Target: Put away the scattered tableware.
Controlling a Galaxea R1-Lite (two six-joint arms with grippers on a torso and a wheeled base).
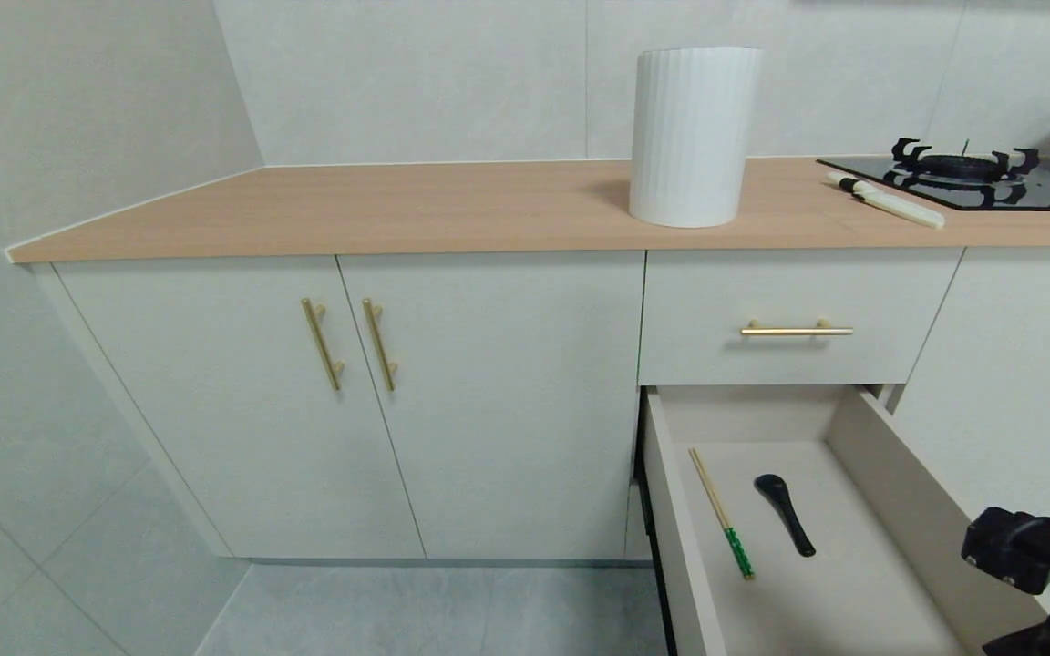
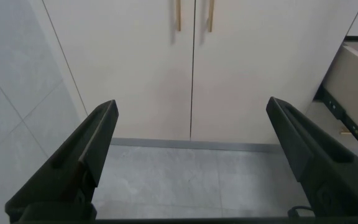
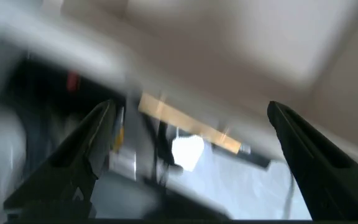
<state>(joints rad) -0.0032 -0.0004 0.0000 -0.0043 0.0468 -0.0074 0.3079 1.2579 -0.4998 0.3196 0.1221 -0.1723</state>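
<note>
Wooden chopsticks and glossy black spoon lie in drawer; left end effector, right end effector gape wide.

So in front of me there's a light wood counter running into the corner, with a tall white ribbed container standing upright on it. At the far right end sits a black gas stove. Below the counter are two pale cabinet doors, both closed, each with a vertical brass handle right by the seam between them. To their right is a closed top drawer with a horizontal brass bar. There's a grey tile floor and pale tiled walls.
</note>
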